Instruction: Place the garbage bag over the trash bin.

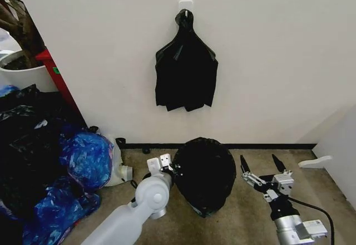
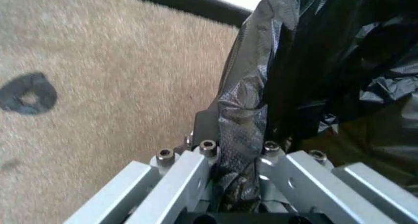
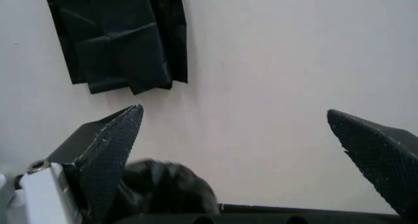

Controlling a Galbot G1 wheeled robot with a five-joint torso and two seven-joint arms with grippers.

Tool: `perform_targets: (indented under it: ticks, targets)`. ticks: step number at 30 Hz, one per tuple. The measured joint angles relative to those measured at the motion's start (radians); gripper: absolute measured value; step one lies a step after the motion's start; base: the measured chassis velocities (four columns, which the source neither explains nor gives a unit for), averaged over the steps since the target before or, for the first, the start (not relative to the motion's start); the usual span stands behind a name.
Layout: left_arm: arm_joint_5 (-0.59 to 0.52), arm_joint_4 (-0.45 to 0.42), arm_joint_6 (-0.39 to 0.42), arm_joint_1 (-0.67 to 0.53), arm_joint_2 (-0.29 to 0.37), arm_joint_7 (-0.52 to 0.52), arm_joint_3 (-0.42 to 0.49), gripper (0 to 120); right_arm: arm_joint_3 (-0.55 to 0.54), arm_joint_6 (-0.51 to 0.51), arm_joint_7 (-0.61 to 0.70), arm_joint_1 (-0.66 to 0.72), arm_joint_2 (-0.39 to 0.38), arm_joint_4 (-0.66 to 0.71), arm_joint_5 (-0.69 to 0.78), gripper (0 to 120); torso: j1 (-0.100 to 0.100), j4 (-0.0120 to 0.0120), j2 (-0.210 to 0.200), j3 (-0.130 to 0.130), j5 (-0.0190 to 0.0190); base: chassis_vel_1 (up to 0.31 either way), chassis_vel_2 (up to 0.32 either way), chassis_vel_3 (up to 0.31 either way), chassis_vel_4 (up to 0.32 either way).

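No text or label can be read

We see an indoor room corner: a plain white wall point(image 1: 267, 61), beige carpet point(image 1: 250, 211), and heaped plastic bags point(image 1: 50, 161) at left.

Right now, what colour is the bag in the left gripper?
Glossy black garbage bag; head view shows it best.

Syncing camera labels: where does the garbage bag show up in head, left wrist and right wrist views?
Head view: the garbage bag is a black mound on the carpet at lower centre, the left gripper at its edge.
Left wrist view: crinkled plastic on the picture's right half, pinched between the left gripper's fingers.
Right wrist view: a dark blurred lump low between the open right gripper's fingers.
Shared landmark: the black baseboard.
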Motion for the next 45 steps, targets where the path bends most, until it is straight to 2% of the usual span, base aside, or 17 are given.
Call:
perform_targets:
  ticks: [11,16,17,24,25,30,32,37,39,45]
  targets:
    - [0.057,0.068,-0.009,0.003,-0.029,0.010,0.025,1,-0.072,-0.041,0.064,0.023,0.014,0.047,-0.028,100,0.000,0.0002,0.000,0.000,0.0001,0.000,0.000,0.000,0.000]
    - [0.086,0.057,-0.030,0.022,-0.020,0.027,0.025,22,-0.094,-0.067,0.087,0.024,0.012,0.078,-0.028,100,0.000,0.0000,0.000,0.000,0.0000,0.000,0.000,0.000,0.000]
    - [0.086,0.057,-0.030,0.022,-0.020,0.027,0.025,22,-0.094,-0.067,0.087,0.024,0.012,0.078,-0.028,100,0.000,0.0000,0.000,0.000,0.0000,0.000,0.000,0.000,0.000]
    - [0.111,-0.018,-0.068,0.067,0.008,0.083,0.021,49,-0.130,-0.090,0.115,0.020,0.007,0.112,-0.028,100,0.000,-0.0002,0.000,0.000,-0.0002,0.000,0.000,0.000,0.000]
    - [0.111,-0.018,-0.068,0.067,0.008,0.083,0.021,49,-0.130,-0.090,0.115,0.020,0.007,0.112,-0.028,100,0.000,-0.0002,0.000,0.000,-0.0002,0.000,0.000,0.000,0.000]
    - [0.119,-0.064,-0.078,0.100,0.029,0.119,-0.006,71,-0.140,-0.095,0.121,0.009,0.004,0.124,-0.028,100,0.000,-0.0001,0.000,0.000,-0.0001,0.000,0.000,0.000,0.000]
    - [0.119,-0.067,-0.079,0.104,0.031,0.121,-0.009,73,-0.141,-0.095,0.122,0.008,0.004,0.125,-0.028,100,0.000,-0.0001,0.000,0.000,-0.0001,0.000,0.000,0.000,0.000]
    - [0.125,-0.105,-0.079,0.125,0.045,0.136,-0.026,94,-0.146,-0.099,0.125,-0.003,-0.004,0.142,-0.028,100,0.000,-0.0001,0.000,0.000,-0.0001,0.000,0.000,0.000,0.000]
    - [0.127,-0.115,-0.079,0.132,0.049,0.149,-0.030,98,-0.146,-0.100,0.126,-0.008,-0.006,0.148,-0.028,100,0.000,0.0000,0.000,0.000,0.0000,0.000,0.000,0.000,0.000]
    - [0.144,-0.143,-0.084,0.147,0.062,0.185,-0.051,100,-0.146,-0.102,0.130,-0.018,-0.016,0.162,-0.027,100,0.000,-0.0001,0.000,0.000,0.0000,0.000,0.000,0.000,0.000]
